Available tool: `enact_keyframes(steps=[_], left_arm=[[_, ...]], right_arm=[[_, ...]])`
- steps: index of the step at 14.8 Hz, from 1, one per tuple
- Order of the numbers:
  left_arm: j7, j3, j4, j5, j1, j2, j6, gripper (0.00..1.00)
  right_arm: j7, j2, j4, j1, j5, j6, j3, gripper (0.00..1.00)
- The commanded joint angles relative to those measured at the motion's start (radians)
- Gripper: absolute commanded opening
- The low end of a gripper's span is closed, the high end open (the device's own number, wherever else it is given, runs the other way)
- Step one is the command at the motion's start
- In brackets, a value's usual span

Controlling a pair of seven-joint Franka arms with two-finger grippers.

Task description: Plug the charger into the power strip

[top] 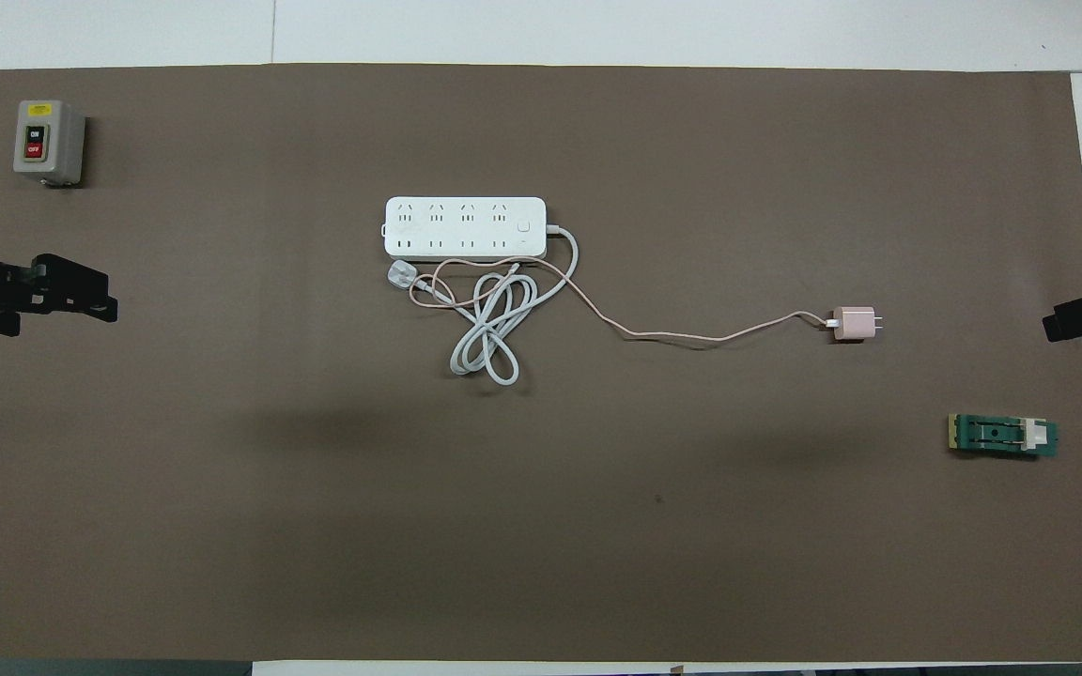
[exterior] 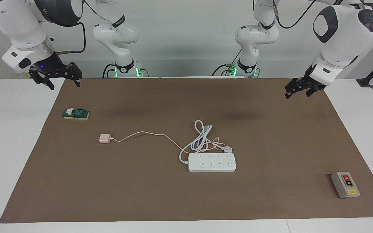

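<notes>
Above the brown mat's two ends, both arms wait raised: left gripper and right gripper each with fingers spread, holding nothing. Charger lies unplugged, toward the right arm's end from the power strip, pink cable trailing into the strip's coiled white cord. Overhead, both grippers are cut off at the edges.

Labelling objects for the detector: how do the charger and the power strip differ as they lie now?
The charger is a small pale pink cube; the power strip is a far larger flat white bar with two rows of sockets. The charger trails a thin pink cable, the power strip a thick white cord, coiled beside it. The charger lies toward the right arm's end and nearer to the robots; the power strip sits mid-mat. Both rest on the brown mat, untouched.
</notes>
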Motion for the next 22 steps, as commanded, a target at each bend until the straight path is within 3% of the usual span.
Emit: enact_keyframes(steps=[1, 18, 22], left_arm=[[0.012, 0.004, 0.0, 0.021, -0.009, -0.006, 0.008, 1.0], [0.0, 0.004, -0.011, 0.021, -0.002, -0.015, -0.002, 1.0], [0.0, 0.004, -0.011, 0.021, -0.005, -0.015, 0.001, 1.0]], right_arm=[[0.015, -0.007, 0.0, -0.02, 0.014, -0.012, 0.012, 1.0], [0.021, -0.019, -0.043, -0.035, 0.018, -0.005, 0.006, 1.0], [0.169, -0.006, -0.088, -0.049, 0.032, 0.038, 0.007, 1.0]])
